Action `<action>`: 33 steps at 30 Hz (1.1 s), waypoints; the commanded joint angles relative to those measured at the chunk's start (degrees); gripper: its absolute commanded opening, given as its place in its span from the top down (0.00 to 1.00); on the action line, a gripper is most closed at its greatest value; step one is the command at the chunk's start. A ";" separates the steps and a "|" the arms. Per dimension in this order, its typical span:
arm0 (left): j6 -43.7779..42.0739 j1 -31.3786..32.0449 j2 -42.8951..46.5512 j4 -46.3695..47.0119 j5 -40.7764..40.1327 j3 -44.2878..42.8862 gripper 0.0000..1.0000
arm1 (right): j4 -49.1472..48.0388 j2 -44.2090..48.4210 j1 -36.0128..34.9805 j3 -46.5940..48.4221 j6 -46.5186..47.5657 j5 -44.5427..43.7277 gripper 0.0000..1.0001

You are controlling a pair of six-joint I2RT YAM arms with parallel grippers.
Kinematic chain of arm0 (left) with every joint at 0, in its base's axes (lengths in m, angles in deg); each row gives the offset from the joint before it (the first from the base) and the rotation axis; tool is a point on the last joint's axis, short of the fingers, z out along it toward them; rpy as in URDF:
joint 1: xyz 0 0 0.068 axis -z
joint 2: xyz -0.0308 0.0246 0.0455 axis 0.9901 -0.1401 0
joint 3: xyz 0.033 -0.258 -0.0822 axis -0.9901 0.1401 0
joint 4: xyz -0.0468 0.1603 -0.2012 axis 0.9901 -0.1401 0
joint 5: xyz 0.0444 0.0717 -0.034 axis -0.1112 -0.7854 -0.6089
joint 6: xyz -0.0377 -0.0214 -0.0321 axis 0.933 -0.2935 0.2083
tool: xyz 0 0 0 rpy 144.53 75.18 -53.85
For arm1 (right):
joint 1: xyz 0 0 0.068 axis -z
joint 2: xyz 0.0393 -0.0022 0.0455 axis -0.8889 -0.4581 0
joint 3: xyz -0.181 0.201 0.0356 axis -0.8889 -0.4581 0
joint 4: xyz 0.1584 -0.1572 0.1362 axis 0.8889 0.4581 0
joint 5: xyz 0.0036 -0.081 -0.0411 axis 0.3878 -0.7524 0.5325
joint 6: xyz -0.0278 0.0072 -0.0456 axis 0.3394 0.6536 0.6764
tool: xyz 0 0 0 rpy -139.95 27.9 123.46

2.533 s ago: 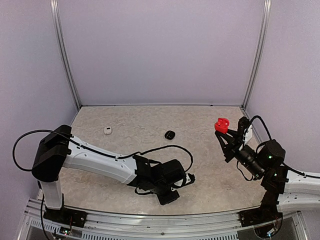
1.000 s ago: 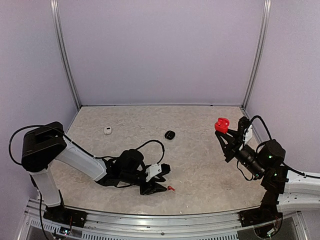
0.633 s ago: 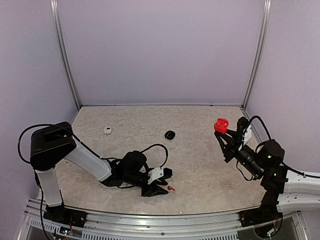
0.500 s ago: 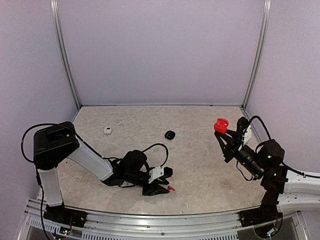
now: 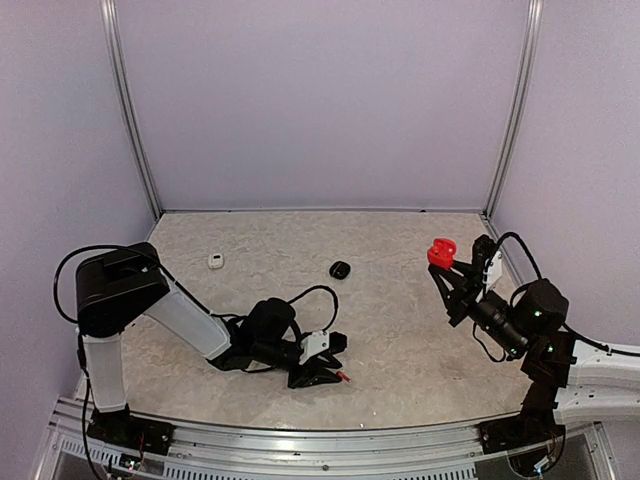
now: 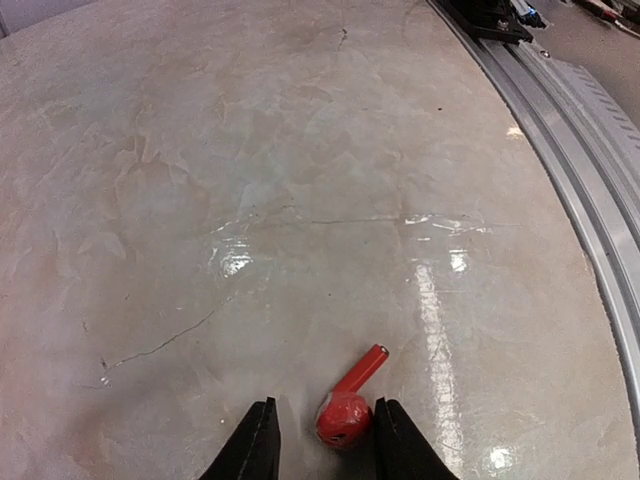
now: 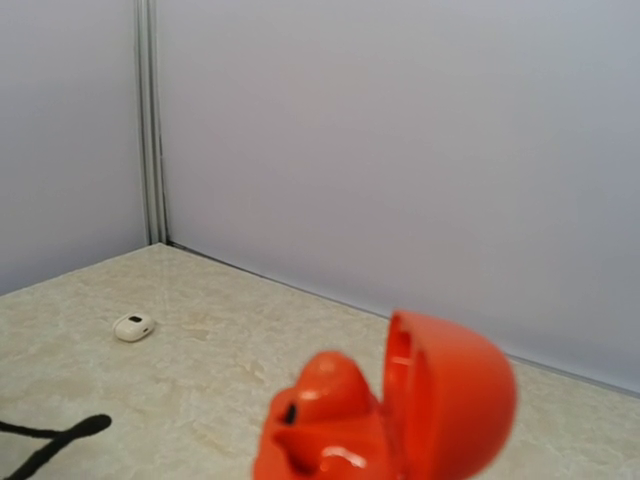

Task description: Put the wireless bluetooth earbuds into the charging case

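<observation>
Red earbud (image 6: 345, 415) is lying on the near table (image 5: 400, 330) between the parted jaws of the left gripper (image 6: 325, 408), the pickup seemingly being in hand, next needing a pinch and carry rightward to the open case (image 5: 441, 250) that the right gripper (image 5: 455, 272) is clamping aloft.

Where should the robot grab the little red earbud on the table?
Grip the earbud by its round head, not the thin stem. It lies flat with the stem pointing away from the left gripper, so come from the head end, a finger each side.

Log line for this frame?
left hand: open, straddling red earbud on table | right hand: holding open red case aloft | insertion: pending
</observation>
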 commanded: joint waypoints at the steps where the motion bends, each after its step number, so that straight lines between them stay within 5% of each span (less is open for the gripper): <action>1: -1.53 -0.21 -2.53 -3.29 -0.09 -1.17 0.67 | -0.15 0.81 0.64 0.49 0.32 -0.04 1.00; 19: -0.03 0.93 5.30 -6.30 -4.65 0.81 0.80 | 0.75 2.17 0.64 0.06 0.29 -0.13 1.00; 27: -1.12 1.05 3.69 -11.33 -2.68 -1.69 0.57 | 0.79 2.19 0.59 0.04 0.30 -0.02 1.00; 33: -2.12 -0.21 2.00 -9.45 -1.81 -1.75 0.57 | 1.07 3.02 0.77 -0.30 0.31 -0.30 1.00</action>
